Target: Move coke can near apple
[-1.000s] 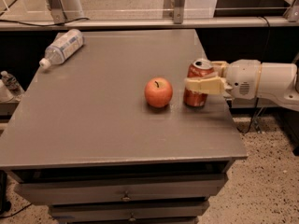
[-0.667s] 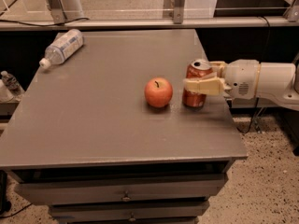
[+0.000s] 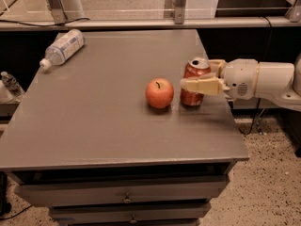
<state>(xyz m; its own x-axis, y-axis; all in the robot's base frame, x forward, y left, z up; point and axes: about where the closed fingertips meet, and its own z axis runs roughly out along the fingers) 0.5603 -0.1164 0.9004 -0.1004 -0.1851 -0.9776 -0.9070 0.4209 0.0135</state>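
**Gripper opened since a second ago: can being released next to the apple**

Camera view: compared with the earlier frames, my gripper has opened and edged slightly left, the can with it. The apple (image 3: 159,93) sits where it was. My arm reaches in from the right, over the table's (image 3: 117,126) right edge. My two fingers are opening around the can, one across its front and one behind it. The can stands upright on the table, just to the right of the apple, with a thin gap between them.

I judge I'm releasing it this way so it stays upright beside the apple without nudging the fruit, which would roll easily. The task looks nearly finished. What seems left is opening fully and backing off.

The can is near the table's right edge, so I'd pull straight back to the right, the way my arm came in, without dragging the can along. Left of the apple the tabletop is open. A bottle (image 3: 62,47) lies on its side at the far left corner, well apart.
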